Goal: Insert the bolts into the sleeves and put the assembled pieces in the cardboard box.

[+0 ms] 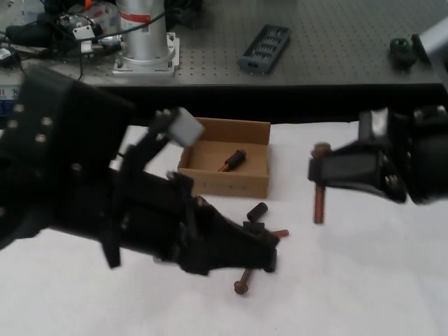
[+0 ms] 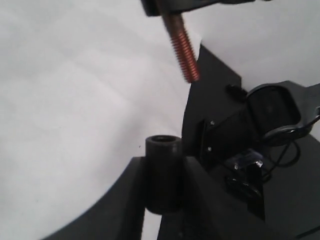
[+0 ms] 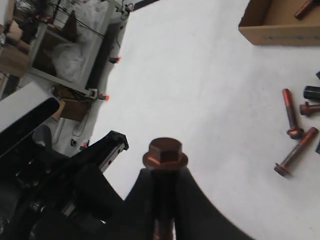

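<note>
My left gripper is shut on a black sleeve, held upright with its open bore showing. In the high view this gripper is raised well above the white cloth and the loose parts. My right gripper is shut on a copper bolt, gripping the shank just under the hex head. That bolt hangs upright, head up, to the right of the cardboard box. From the left wrist, the bolt's threaded end is above and apart from the sleeve. One assembled piece lies in the box.
A loose sleeve and loose bolts lie on the white cloth in front of the box. Several bolts and a sleeve appear in the right wrist view. A metal post and a dark tray stand on the bench behind.
</note>
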Tool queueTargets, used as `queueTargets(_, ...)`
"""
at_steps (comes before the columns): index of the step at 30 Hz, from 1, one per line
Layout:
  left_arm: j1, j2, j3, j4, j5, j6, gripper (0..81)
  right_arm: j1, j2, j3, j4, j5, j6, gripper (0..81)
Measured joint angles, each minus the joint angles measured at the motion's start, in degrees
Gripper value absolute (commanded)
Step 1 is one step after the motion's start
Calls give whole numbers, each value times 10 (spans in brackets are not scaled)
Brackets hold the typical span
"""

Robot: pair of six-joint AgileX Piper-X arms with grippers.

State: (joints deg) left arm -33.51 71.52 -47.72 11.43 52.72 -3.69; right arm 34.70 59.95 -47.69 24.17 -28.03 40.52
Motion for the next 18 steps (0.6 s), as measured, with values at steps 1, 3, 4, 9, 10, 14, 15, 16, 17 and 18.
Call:
queueTargets(1,2,-4,0,-12,10,-7,6,0,6,0,-12,-5,12,28)
queueTargets(3,2,-5,1,-44,27,-24,6,0,18,0,-56,-19,38,28)
queueTargets(4,2,-5,2,-60,32,-32,6,0,19,0,-56,-20,39,28)
queueTargets(9,2,-5,2,-114,39,-67,6,0,22,0,-94,-28,59,28)
queueTargets(10,2,-5,2,-114,39,-68,6,0,22,0,-94,-28,59,28)
queueTargets(14,2,-5,2,-121,41,-72,6,0,22,0,-103,-31,61,28)
queueTargets(15,2,-5,2,-120,41,-72,6,0,22,0,-104,-31,61,28)
queueTargets(16,2,-5,2,-120,41,-72,6,0,22,0,-104,-31,61,28)
queueTargets(17,2,-5,2,-120,37,-72,6,0,22,0,-104,-31,61,28)
queueTargets(18,2,-5,2,-120,35,-72,6,0,22,0,-104,-31,61,28)
